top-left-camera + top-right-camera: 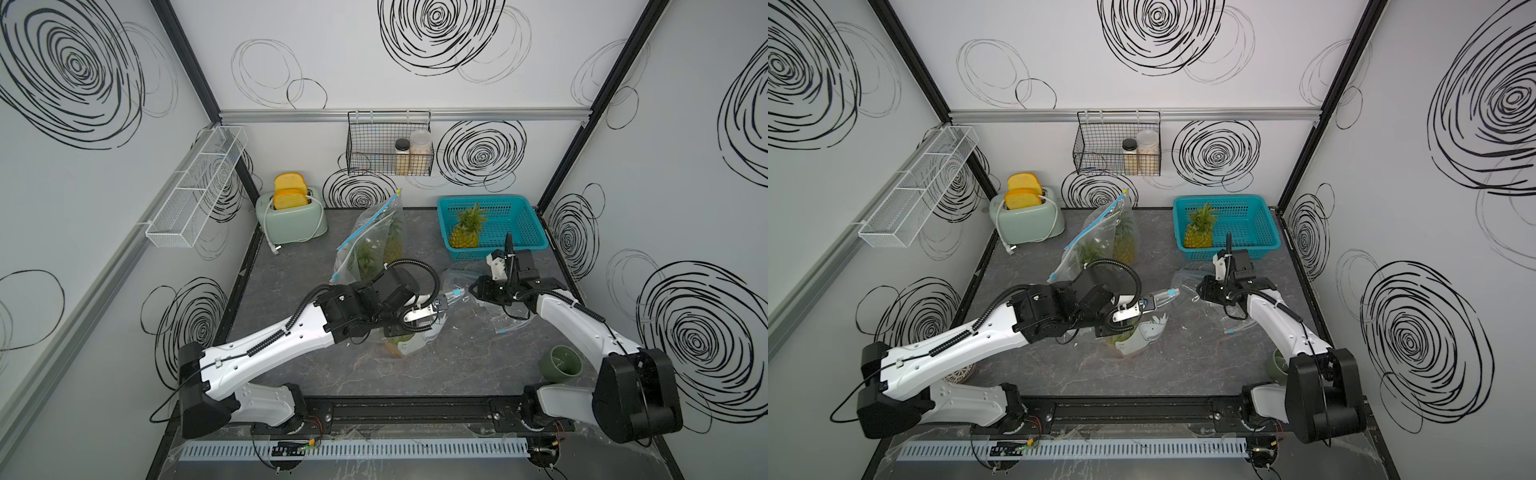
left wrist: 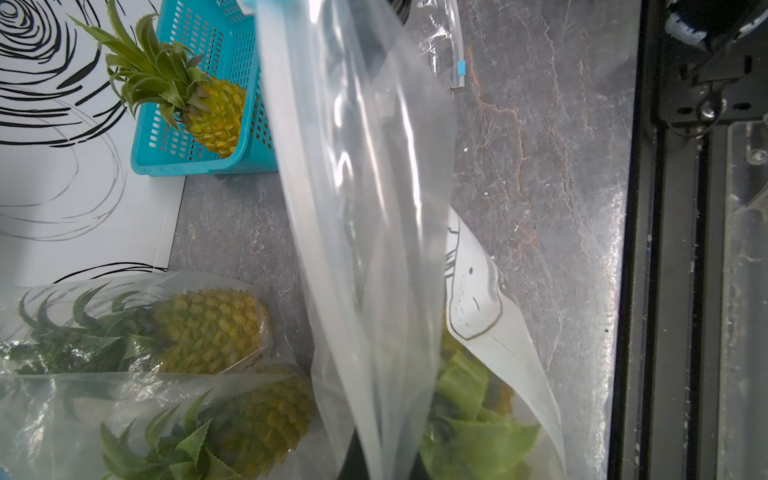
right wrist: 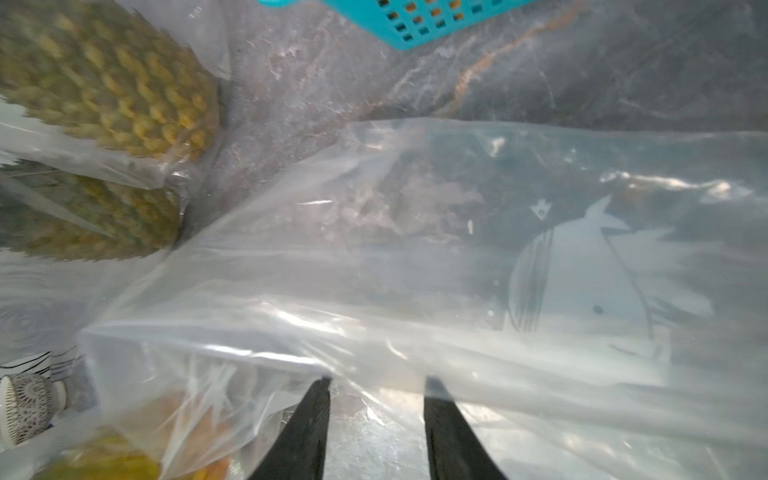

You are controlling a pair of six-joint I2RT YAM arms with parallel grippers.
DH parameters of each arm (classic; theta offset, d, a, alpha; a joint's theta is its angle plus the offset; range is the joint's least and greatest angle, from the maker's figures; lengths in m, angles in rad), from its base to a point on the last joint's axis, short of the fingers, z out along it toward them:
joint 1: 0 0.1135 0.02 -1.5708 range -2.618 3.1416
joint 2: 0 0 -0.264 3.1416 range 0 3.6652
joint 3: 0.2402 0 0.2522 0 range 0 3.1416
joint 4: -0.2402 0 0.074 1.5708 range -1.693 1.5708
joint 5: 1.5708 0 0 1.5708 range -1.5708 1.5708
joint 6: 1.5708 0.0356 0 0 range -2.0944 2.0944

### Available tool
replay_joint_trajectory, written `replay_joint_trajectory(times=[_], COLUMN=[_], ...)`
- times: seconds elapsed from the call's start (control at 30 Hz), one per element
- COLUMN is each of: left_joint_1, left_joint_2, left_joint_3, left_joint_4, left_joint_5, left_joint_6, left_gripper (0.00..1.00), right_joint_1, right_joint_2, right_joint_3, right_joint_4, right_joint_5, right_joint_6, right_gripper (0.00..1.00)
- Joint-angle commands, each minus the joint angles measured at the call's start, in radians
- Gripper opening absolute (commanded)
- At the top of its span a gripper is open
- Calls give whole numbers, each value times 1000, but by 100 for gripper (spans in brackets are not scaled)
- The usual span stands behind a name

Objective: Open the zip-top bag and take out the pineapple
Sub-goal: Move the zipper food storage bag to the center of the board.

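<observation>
Two grippers meet near the desk's middle, and the step in hand looks like parting the bag's mouth. The left gripper (image 1: 441,305) is clamped on the zip strip and holds the bag (image 1: 417,345) up. Its body hangs toward the front edge with the pineapple (image 2: 465,407) low inside. To do this well, that pinch should stay firm and high, so the fruit's weight keeps the film taut. The strip's free end, with the blue slider (image 1: 1170,293), points toward the right gripper (image 3: 378,380). That gripper should take only the near lip or the slider, not both walls, and pull away along the strip. A sideways tug could slip the thin film or drag the whole bag. Its jaws stand moderately apart and grip nothing. Clear film lies across the fingertips (image 3: 309,419), and I cannot tell whether it touches them. In the back right corner the basket (image 1: 519,249) stands with a second pineapple (image 1: 467,232) upright in it.
</observation>
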Motion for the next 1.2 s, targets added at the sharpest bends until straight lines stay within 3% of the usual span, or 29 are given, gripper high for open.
replay_joint_trajectory(times=[0.0, 0.33, 0.9, 1.17], left_joint_1=[-6, -8, -29, 1], left_joint_2=[12, 44, 39, 86], left_joint_3=[16, 52, 184, 250], left_joint_4=[95, 78, -30, -36], left_joint_5=[-12, -62, -114, -56], left_joint_6=[34, 7, -45, -70], left_gripper=[1, 42, 43, 43], right_joint_1=[3, 5, 15, 20], right_joint_2=[-64, -170, -214, -205], right_joint_3=[40, 49, 67, 49], right_joint_4=[40, 78, 194, 206], right_joint_5=[-81, -139, -283, -283], right_joint_6=[-62, -130, -213, -212], right_gripper=[45, 52, 54, 55])
